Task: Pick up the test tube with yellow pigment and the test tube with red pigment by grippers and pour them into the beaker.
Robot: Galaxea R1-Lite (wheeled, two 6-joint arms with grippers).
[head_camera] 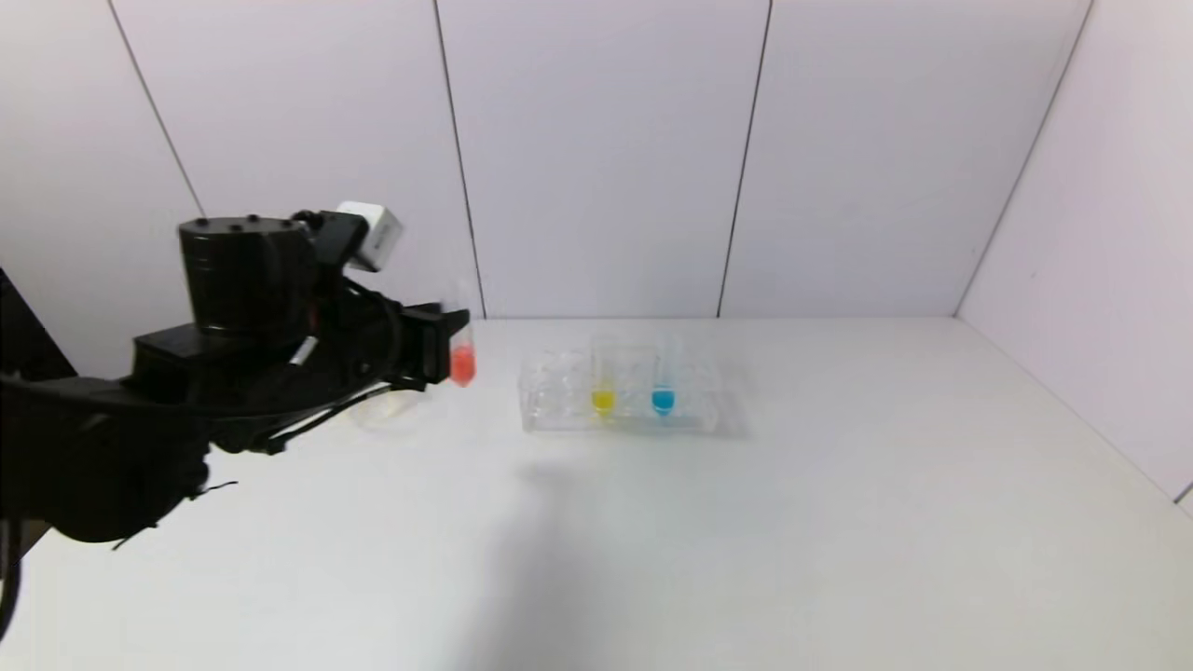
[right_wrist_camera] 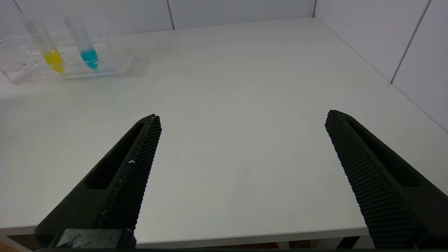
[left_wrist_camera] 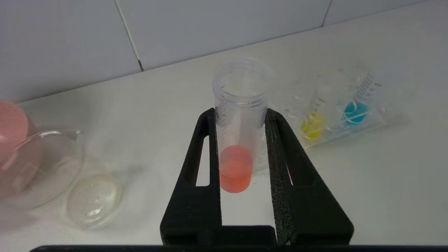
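Note:
My left gripper (head_camera: 451,328) is shut on the test tube with red pigment (head_camera: 462,363) and holds it upright above the table, left of the rack. In the left wrist view the red tube (left_wrist_camera: 235,168) sits between both fingers of the left gripper (left_wrist_camera: 239,114). The test tube with yellow pigment (head_camera: 603,399) stands in the clear rack (head_camera: 559,391); it also shows in the right wrist view (right_wrist_camera: 53,59). The clear beaker (left_wrist_camera: 52,164) stands on the table beside the held tube, mostly hidden behind the arm in the head view (head_camera: 382,412). My right gripper (right_wrist_camera: 242,115) is open and empty over the table's front edge.
A blue-bottomed tube (head_camera: 663,401) stands in the rack next to the yellow one. A pink bowl (left_wrist_camera: 10,126) sits just beyond the beaker. White walls close the table at the back and right.

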